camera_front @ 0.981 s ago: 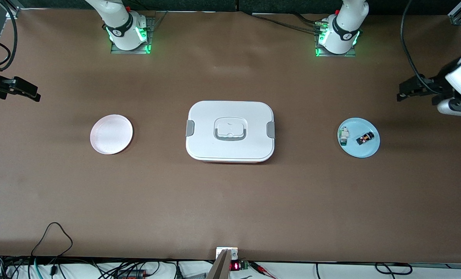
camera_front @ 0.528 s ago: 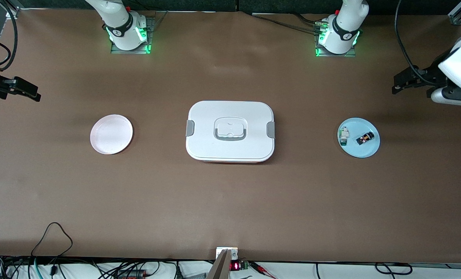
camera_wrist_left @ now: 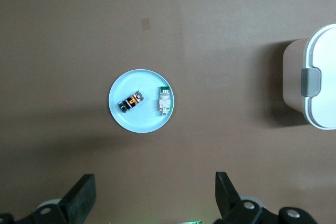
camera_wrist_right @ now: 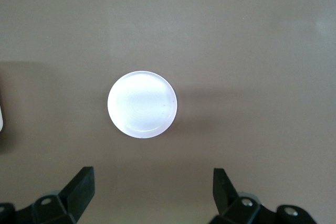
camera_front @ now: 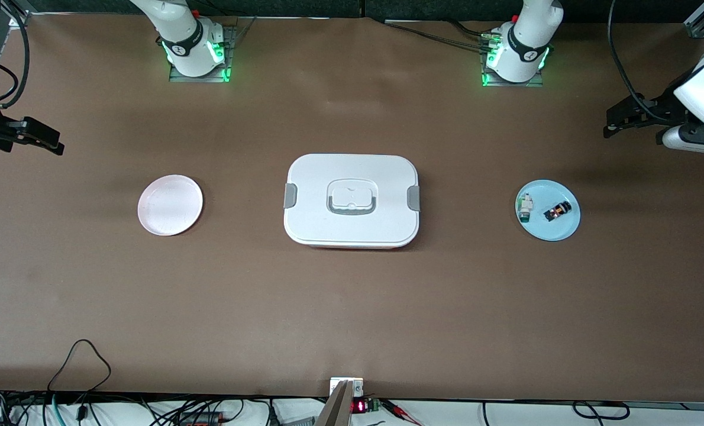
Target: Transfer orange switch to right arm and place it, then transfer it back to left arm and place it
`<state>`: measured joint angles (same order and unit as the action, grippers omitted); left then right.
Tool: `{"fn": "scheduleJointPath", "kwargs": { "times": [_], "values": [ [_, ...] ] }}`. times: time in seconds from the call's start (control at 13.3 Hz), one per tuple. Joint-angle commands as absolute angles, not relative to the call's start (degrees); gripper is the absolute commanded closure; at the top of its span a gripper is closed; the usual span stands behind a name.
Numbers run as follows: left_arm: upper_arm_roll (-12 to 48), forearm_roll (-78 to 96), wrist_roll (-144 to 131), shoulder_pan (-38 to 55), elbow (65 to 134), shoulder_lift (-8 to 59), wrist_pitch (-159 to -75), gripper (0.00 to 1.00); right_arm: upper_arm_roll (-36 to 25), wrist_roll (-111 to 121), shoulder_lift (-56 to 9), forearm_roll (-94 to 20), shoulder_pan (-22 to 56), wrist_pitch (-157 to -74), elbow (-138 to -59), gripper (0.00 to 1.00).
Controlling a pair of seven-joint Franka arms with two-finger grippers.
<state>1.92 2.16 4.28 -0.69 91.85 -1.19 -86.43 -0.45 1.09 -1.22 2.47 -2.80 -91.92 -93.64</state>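
Note:
The orange switch [camera_front: 557, 211] [camera_wrist_left: 132, 103] lies on a light blue plate [camera_front: 550, 232] [camera_wrist_left: 139, 121] toward the left arm's end of the table, beside a small white-and-green component [camera_front: 525, 207] [camera_wrist_left: 164, 100]. The white box [camera_front: 352, 201] [camera_wrist_left: 320, 77] stands at the table's middle, lid shut. My left gripper [camera_front: 617, 120] [camera_wrist_left: 154, 179] hangs open and empty, high over bare table near the blue plate. My right gripper [camera_front: 49, 142] [camera_wrist_right: 152, 174] waits open and empty, high over the right arm's end of the table.
A pale pink plate [camera_front: 170, 205] [camera_wrist_right: 142, 104] with nothing on it lies toward the right arm's end, level with the box. Cables [camera_front: 83, 355] trail along the table's edge nearest the front camera. Both arm bases [camera_front: 197, 53] stand along the edge by the robots.
The left gripper has shifted a little toward the robots' edge of the table, staying open. The right arm has hardly moved. Nothing on the table has changed.

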Motion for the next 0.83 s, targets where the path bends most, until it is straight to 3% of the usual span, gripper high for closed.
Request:
{"fn": "scheduleJointPath", "kwargs": {
  "times": [0.0, 0.75],
  "values": [
    [0.79, 1.76, 5.62, 0.53, 92.47, -1.85, -87.28, 0.0, -0.09, 1.85, -1.32, 2.37, -2.81, -91.05, -92.55, 0.0],
    [1.41, 1.5, -0.09, -1.58, 91.32, -0.27, -87.19, 0.0, -0.09, 1.14, -1.41, 1.93, -2.81, -91.05, -92.55, 0.0]
  ]
}}
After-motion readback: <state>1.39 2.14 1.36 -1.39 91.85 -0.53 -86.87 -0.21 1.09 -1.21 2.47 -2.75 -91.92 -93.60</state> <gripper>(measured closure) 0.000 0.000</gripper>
